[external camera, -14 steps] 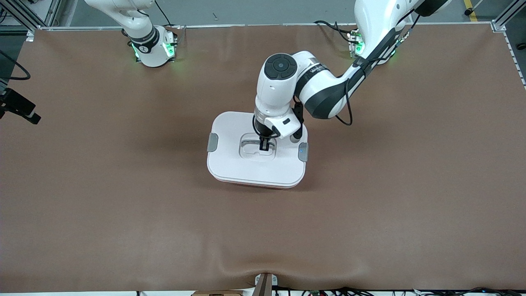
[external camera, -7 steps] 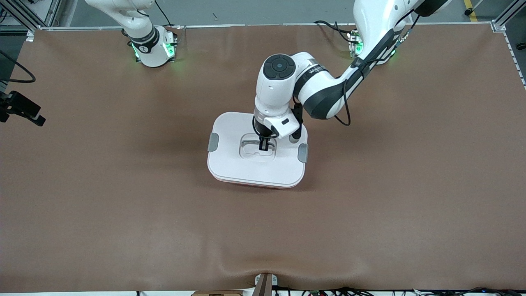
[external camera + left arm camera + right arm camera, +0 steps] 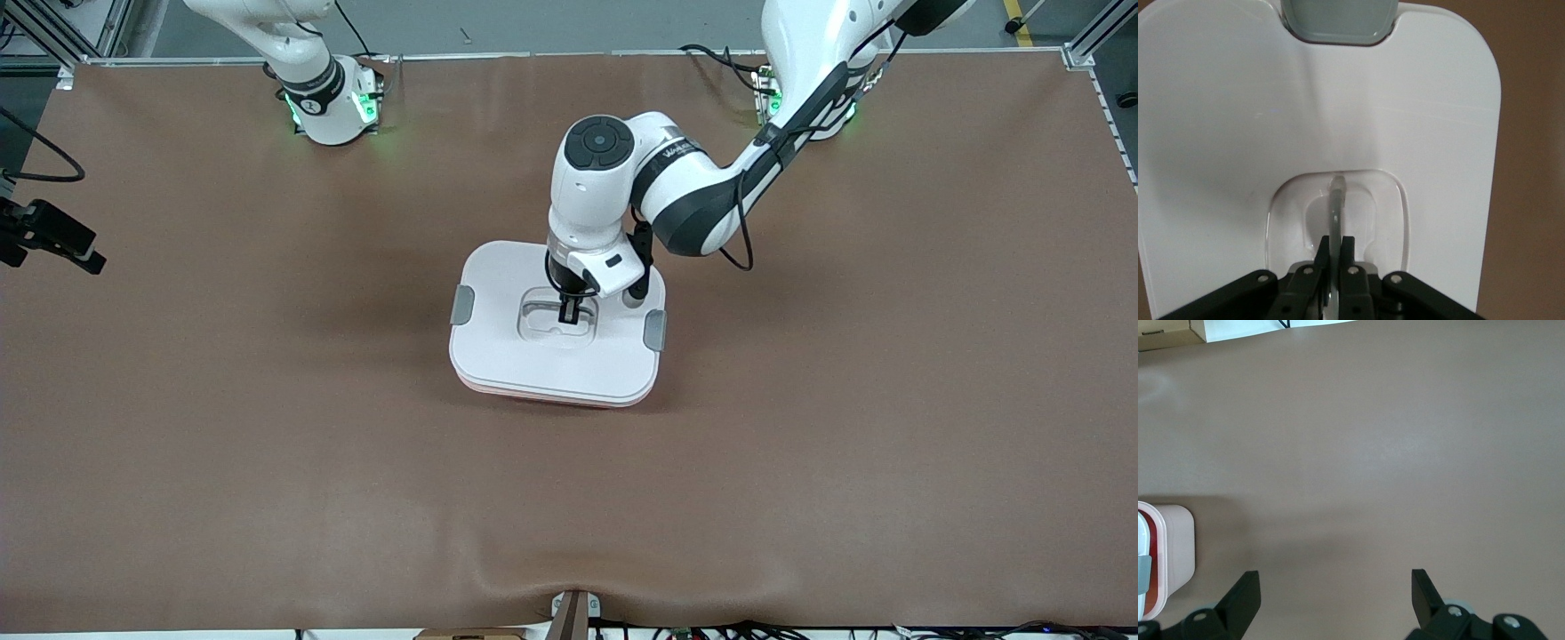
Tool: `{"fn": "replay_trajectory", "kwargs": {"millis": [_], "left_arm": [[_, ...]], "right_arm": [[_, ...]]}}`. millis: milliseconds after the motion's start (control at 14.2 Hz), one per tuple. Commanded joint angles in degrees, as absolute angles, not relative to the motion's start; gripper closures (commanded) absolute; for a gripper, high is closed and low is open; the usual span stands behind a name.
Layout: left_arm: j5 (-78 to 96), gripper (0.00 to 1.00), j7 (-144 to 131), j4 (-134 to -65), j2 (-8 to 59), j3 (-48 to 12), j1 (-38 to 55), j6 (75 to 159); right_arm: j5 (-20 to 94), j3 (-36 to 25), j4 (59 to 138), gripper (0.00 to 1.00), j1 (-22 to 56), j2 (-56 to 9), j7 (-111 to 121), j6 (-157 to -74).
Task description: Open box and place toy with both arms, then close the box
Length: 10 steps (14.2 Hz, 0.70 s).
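Front view: the box [image 3: 556,333] sits mid-counter [image 3: 267,427], lid [image 3: 533,364] held above it. The left hand [image 3: 570,313] pinches the clear handle [image 3: 540,310] in the lid's recess — likely to lower it back on. Grey clips [image 3: 461,305] sit at the lid's 3 and 9 o'clock and may resist.

Left wrist view: fingers [image 3: 1350,257] pressed onto the handle's thin bar [image 3: 1336,213].

Right wrist view: the right hand [image 3: 1331,597] waits spread over bare counter — no toy visible anywhere.

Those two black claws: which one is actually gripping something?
The left gripper, on the arm reaching over the box. Its fingers are shut on the clear handle in the white lid's recess. The right gripper hangs wide open above bare table, holding nothing.
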<state>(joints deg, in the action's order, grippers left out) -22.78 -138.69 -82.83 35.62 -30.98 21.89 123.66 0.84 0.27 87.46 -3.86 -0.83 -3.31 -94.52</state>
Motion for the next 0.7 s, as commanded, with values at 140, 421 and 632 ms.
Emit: {"fn": "replay_trajectory", "kwargs": {"millis": [140, 421, 632], "left_arm": [[-24.78, 1.00, -139.66, -82.62, 36.30, -30.76, 22.24, 125.77], [-28.90, 1.00, -142.55, -82.35, 37.70, -30.85, 22.24, 125.95], [-29.53, 1.00, -144.66, -82.27, 37.97, -30.85, 22.24, 125.95]], "right_arm": [[0.09, 1.14, 86.57, 0.00, -4.83, -2.02, -2.73, -94.39], [0.17, 1.14, 86.66, 0.00, -5.01, -2.37, -2.64, -94.39], [0.18, 1.14, 86.66, 0.00, -5.19, -2.64, -2.55, -94.39]]}}
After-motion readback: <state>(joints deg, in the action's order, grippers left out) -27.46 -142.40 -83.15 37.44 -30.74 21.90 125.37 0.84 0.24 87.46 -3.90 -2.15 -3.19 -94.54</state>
